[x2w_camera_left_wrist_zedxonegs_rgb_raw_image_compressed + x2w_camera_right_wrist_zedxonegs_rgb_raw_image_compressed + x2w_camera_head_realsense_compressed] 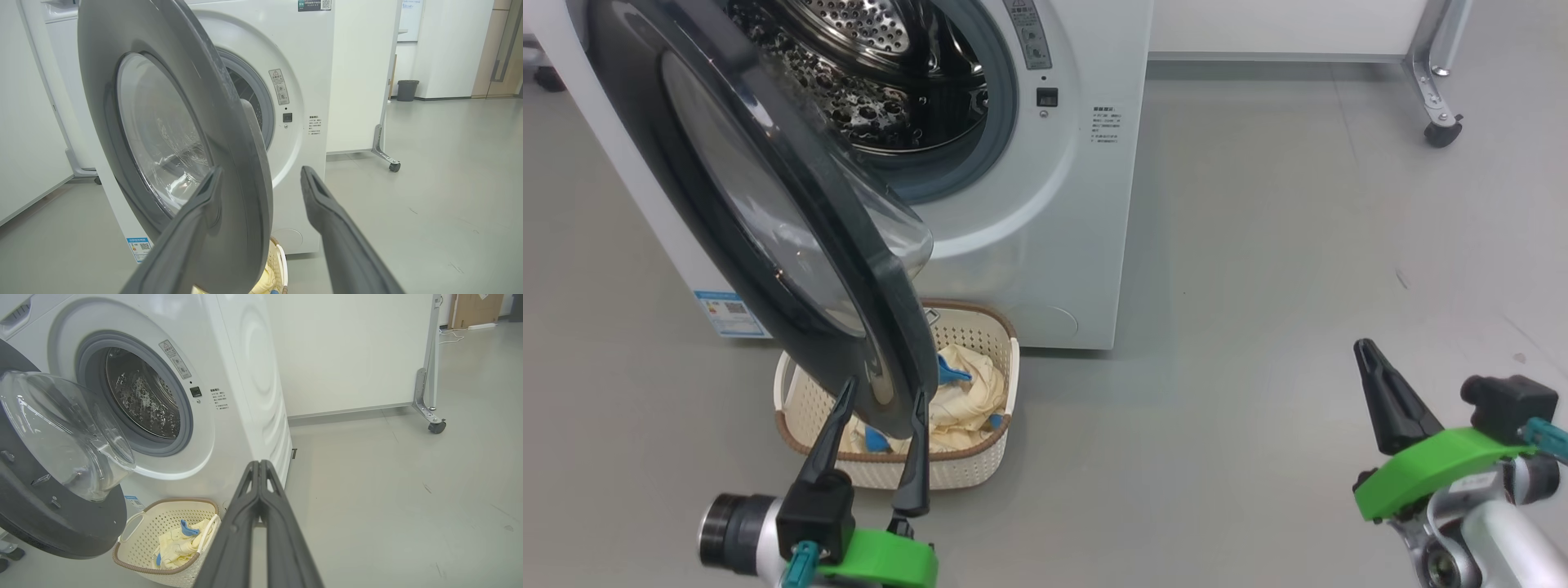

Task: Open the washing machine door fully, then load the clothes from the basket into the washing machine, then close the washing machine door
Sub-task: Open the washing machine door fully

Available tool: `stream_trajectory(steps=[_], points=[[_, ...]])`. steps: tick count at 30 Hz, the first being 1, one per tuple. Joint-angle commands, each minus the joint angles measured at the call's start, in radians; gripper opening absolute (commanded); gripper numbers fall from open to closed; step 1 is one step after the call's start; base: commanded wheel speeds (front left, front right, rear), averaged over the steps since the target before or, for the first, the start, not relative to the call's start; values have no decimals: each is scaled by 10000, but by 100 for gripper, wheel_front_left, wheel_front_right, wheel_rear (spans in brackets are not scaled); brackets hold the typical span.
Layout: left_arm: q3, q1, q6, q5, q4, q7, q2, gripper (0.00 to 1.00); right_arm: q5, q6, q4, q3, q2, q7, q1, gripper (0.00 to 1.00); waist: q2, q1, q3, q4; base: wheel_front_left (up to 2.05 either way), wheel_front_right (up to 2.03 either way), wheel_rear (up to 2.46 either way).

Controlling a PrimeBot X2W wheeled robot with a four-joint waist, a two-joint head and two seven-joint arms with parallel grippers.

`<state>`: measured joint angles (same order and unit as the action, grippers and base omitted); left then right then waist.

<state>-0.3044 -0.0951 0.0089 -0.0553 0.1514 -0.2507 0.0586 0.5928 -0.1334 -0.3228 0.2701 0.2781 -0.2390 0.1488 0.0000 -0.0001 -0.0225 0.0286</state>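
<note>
The left gripper [886, 387] has its jaws spread wide, straddling the lower edge of the washing machine door [768, 212]. One finger is in front of the door's outer face and the other beyond its rim, though I cannot tell whether either touches it. The right gripper [1362, 349] hangs well apart over the grey floor [1258, 286], jaws pressed together and holding nothing. The door stands partly swung out from the washing machine [1054, 229], above the basket [968, 478] on the floor, with the clothes [964, 396] lying inside it.
</note>
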Motion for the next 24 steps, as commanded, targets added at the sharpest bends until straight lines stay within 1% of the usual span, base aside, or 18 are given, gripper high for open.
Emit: stream_trajectory(steps=[1, 5, 6, 7, 8, 11, 16, 24], points=[[395, -238, -13, -23, -360, -111, 77, 100, -187, 27, 353, 15, 86, -111, 150, 0, 0, 1, -12, -13, 0, 0, 0], [502, -184, -53, 5, -344, -111, 64, 100, -950, 27, 613, -387, -249, -58, -330, 0, 0, 1, -51, -71, 0, 0, 0], [558, -177, -64, 19, -336, -111, 58, 100, -1260, 27, 700, -708, -454, -53, -517, 16, 0, 1, -72, -90, 0, 0, 0], [584, -175, -66, 26, -335, -111, 54, 100, -1406, 27, 745, -866, -566, -56, -605, 77, 0, 1, -76, -96, 0, 0, 0], [607, -176, -68, 33, -335, -111, 50, 100, -1573, 27, 796, -961, -651, -54, -684, 100, 0, 1, -76, -99, 0, 0, 0], [659, -180, -79, 55, -328, -111, 38, 100, -1941, 27, 927, -1157, -888, -13, -878, 100, 0, 1, -74, -102, 0, 0, 0], [721, -176, -100, 90, -349, -111, 20, 100, -2200, 27, 1135, -1365, -1143, 160, -1032, 100, 0, 1, -76, -95, 0, 0, 0], [756, -167, -155, 133, -363, -111, -4, 100, -2424, 27, 1384, -1460, -1238, 247, -1100, 100, 0, 1, -58, -78, 0, 0, 0]])
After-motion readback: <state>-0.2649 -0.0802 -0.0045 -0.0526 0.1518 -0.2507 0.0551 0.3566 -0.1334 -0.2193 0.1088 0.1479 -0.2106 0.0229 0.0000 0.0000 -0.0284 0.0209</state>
